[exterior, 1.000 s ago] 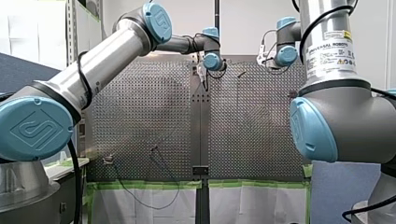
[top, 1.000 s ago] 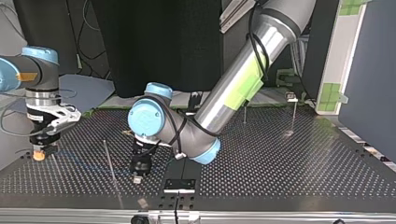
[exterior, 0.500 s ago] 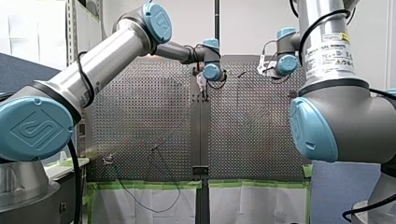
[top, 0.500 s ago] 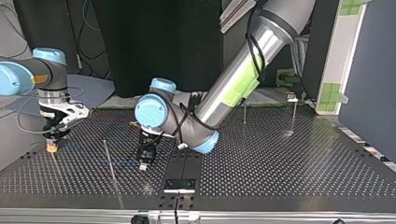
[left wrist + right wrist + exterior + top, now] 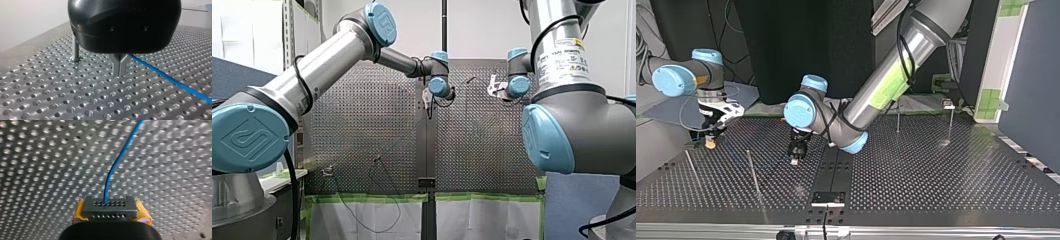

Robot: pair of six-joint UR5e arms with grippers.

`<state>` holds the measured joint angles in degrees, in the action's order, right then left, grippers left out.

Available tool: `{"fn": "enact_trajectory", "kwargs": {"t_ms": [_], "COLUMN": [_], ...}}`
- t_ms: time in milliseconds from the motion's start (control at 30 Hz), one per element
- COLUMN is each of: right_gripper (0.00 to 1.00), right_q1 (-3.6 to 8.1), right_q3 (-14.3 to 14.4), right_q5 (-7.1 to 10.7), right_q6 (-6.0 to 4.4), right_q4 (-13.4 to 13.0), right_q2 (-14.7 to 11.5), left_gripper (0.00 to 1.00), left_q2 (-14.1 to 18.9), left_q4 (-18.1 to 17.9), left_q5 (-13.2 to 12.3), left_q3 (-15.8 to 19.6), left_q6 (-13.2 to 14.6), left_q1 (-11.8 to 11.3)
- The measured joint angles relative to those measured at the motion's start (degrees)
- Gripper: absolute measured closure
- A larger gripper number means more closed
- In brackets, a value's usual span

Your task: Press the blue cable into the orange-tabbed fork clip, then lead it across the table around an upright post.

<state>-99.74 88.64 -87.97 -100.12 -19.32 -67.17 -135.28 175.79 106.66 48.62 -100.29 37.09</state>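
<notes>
The metal fingers [image 5: 120, 65] of the left gripper [image 5: 120, 73] are seen pressed together, with the tips held just above the perforated table [image 5: 50, 100]. With the fingers taken as the dial's centre, the blue cable [image 5: 172, 80] is met right beside them and is carried off toward four o'clock. Whether it is pinched higher up between them cannot be told. An upright post [image 5: 75, 48] is found near, at about ten o'clock, on the side away from the cable.

The right gripper [image 5: 110, 206] is clenched on a grey block that the cable runs into; the cable is seen issuing from between the yellow pads [image 5: 78, 213] and is bent away toward one o'clock over the table.

In the top view the right gripper is placed at about ten o'clock from the left one, well apart, and a thin rod [image 5: 754, 175], possibly the same post, is seen between them. The cable's long axis is judged to be strung from one gripper to the other. The left arm is judged the nearer to the post, so the coming lead is thought to turn on the cable being brought from the four o'clock side round to the post's far side. The orange-tabbed fork clip cannot be picked out in any view
</notes>
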Motion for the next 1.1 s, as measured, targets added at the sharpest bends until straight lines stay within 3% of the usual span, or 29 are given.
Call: {"fn": "enact_trajectory", "kwargs": {"t_ms": [400,433,467,500,567,600,800,833,867,933,1000,1100], "right_gripper": [1.00,1.00,1.00,1.00,1.00,1.00,1.00,1.00,1.00,1.00,1.00,1.00], "right_q1": [-0.17,-0.12,-0.06,-0.02,0.07,0.09,0.09,0.10,0.14,0.22,0.38,0.60], "right_q3": [1.14,1.14,1.14,1.14,1.15,1.15,1.21,1.25,1.38,1.72,2.17,2.81], "right_q5": [-0.22,-0.22,-0.21,-0.21,-0.22,-0.22,-0.24,-0.25,-0.28,-0.29,-0.32,-0.35], "right_q6": [0.82,0.89,0.96,1.02,1.20,1.28,2.16,2.30,2.39,2.30,2.12,1.94], "right_q4": [-4.45,-4.69,-5.00,-5.19,-5.56,-5.66,-5.90,-5.93,-6.08,-6.55,-7.36,-8.63], "right_q2": [5.15,5.54,5.99,6.24,6.70,6.93,9.11,9.34,9.56,9.74,9.84,10.16], "left_gripper": [1.00,0.83,0.83,0.71,0.71,0.51,0.40,0.34,0.34,0.20,0.15,0.15], "left_q2": [-0.01,-0.02,-0.03,-0.02,-0.02,-0.02,-0.01,-0.01,-0.01,-0.04,-0.02,-0.03], "left_q4": [-0.94,-1.10,-1.30,-1.45,-1.79,-1.91,-3.30,-3.65,-4.16,-5.07,-6.05,-6.93], "left_q5": [0.69,0.89,1.24,1.57,2.48,2.91,5.54,5.55,5.35,4.73,3.82,2.67], "left_q3": [0.56,0.56,0.57,0.60,0.70,0.74,2.22,2.56,3.09,3.83,4.29,4.41], "left_q6": [0.46,0.65,0.99,1.32,2.19,2.53,2.92,2.63,2.12,1.22,0.18,-1.08], "left_q1": [0.18,0.24,0.33,0.41,0.56,0.61,0.81,0.77,0.70,0.57,0.46,0.35]}}
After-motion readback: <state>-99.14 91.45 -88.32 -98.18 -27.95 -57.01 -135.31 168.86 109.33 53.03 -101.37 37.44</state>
